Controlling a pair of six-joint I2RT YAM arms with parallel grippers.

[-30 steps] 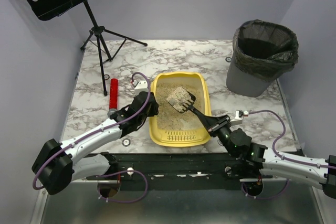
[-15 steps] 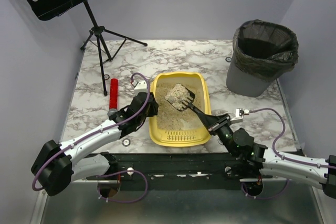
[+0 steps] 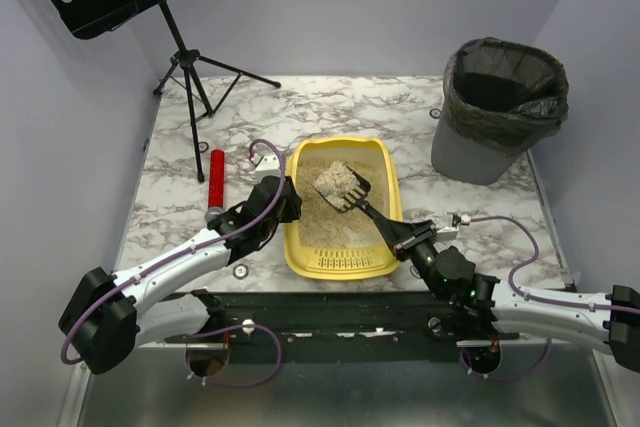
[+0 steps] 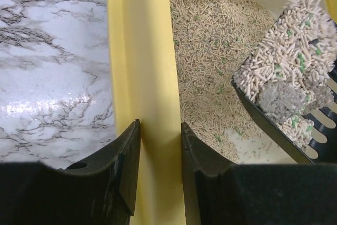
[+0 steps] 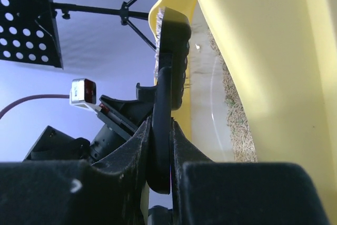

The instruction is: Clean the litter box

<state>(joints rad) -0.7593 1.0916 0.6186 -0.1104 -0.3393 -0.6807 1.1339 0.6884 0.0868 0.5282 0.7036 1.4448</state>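
The yellow litter box [image 3: 392, 179] lies in the middle of the marble table, its slotted sieve end toward the arms, beige litter inside. My left gripper [image 3: 287, 201] is shut on the box's left rim [image 4: 143, 77]. My right gripper [image 3: 405, 238] is shut on the handle of a black slotted scoop [image 3: 347, 187], seen edge-on in the right wrist view [image 5: 167, 77]. The scoop is lifted over the litter, loaded with pellets and grey clumps [image 4: 284, 98].
A grey bin with a black bag [image 3: 498, 107] stands at the back right. A red cylinder [image 3: 216, 179] lies left of the box. A black music stand [image 3: 190, 62] stands at the back left.
The loaded scoop has shifted slightly left over the litter. The right arm has drawn left with it. The left gripper has stayed on the rim.
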